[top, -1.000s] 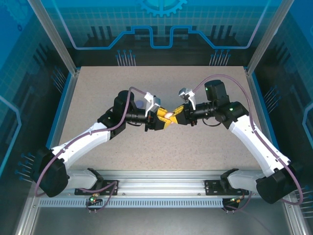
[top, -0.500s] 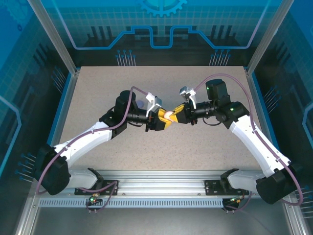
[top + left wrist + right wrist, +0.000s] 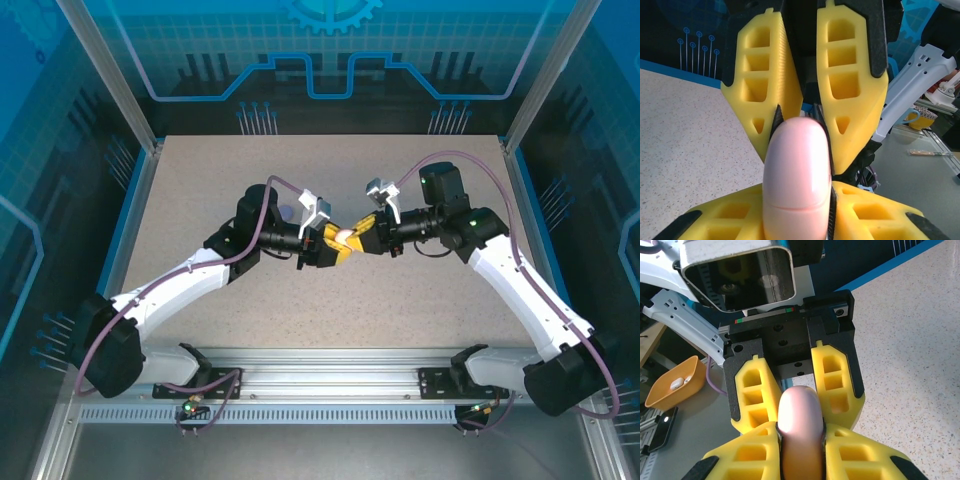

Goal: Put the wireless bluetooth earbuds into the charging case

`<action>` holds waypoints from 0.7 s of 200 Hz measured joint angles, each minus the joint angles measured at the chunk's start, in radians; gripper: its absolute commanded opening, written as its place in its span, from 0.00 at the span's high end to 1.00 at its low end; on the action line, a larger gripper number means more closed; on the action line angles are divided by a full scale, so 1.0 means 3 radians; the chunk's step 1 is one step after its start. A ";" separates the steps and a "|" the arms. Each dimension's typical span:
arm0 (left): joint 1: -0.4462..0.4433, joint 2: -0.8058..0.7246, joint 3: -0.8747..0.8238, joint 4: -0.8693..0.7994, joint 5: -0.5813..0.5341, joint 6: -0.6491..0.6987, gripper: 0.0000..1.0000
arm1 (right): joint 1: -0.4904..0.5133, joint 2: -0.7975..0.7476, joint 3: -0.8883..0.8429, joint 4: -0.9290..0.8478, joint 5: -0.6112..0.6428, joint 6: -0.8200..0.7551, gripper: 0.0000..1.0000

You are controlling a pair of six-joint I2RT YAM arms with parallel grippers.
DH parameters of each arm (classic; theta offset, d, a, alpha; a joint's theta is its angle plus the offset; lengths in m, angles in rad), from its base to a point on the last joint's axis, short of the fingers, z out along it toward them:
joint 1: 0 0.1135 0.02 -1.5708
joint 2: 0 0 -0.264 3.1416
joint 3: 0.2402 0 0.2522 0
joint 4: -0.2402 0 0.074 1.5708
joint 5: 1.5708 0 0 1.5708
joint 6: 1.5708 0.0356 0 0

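Pink glossy oval case (image 3: 799, 155) clamped between left hand (image 3: 797, 192) and right hand (image 3: 801, 432).

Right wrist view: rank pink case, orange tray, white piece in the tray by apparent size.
Largest: pink case, though nearest the camera, so unsure.
Then: orange tray.
Smallest: white piece in it.

Bright even light, faint shadows, sharp focus
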 measured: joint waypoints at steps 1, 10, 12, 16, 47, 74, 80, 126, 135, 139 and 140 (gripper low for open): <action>0.0000 0.0001 0.0000 0.0000 0.0000 0.0001 0.67 | 0.0001 0.0001 0.0000 0.0000 0.0000 -0.0001 0.92; 0.0000 0.0001 0.0000 0.0000 0.0004 0.0000 0.67 | 0.0009 0.0009 0.0000 -0.0001 0.0001 -0.0009 0.92; 0.0000 0.0001 0.0000 0.0000 0.0004 0.0000 0.67 | 0.0011 0.0010 0.0000 -0.0001 0.0000 -0.0009 0.92; 0.0000 0.0001 0.0000 0.0001 0.0010 0.0000 0.67 | 0.0019 0.0013 0.0000 -0.0003 0.0001 -0.0010 0.92; 0.0000 0.0001 0.0001 0.0005 0.0033 0.0000 0.70 | 0.0045 0.0041 0.0000 -0.0032 0.0000 -0.0031 0.92; 0.0001 0.0004 0.0001 -0.0017 0.0056 0.0000 0.83 | 0.0045 0.0042 0.0000 -0.0052 -0.0015 -0.0062 0.92; 0.0001 0.0005 0.0003 -0.0027 0.0065 0.0005 0.86 | 0.0045 0.0041 0.0000 -0.0060 -0.0014 -0.0070 0.92; 0.0000 0.0015 0.0009 -0.0083 0.0099 0.0051 0.92 | 0.0053 0.0042 0.0003 -0.0135 0.0004 -0.0126 0.64; -0.0003 0.0015 0.0009 -0.0108 0.0109 0.0097 0.92 | 0.0071 0.0042 0.0005 -0.0153 0.0052 -0.0127 0.60; -0.0003 0.0015 0.0009 -0.0118 0.0113 0.0120 0.92 | 0.0071 0.0042 0.0008 -0.0167 0.0074 -0.0131 0.59; -0.0003 0.0015 0.0009 -0.0121 0.0116 0.0123 0.92 | 0.0072 0.0042 0.0008 -0.0165 0.0078 -0.0136 0.59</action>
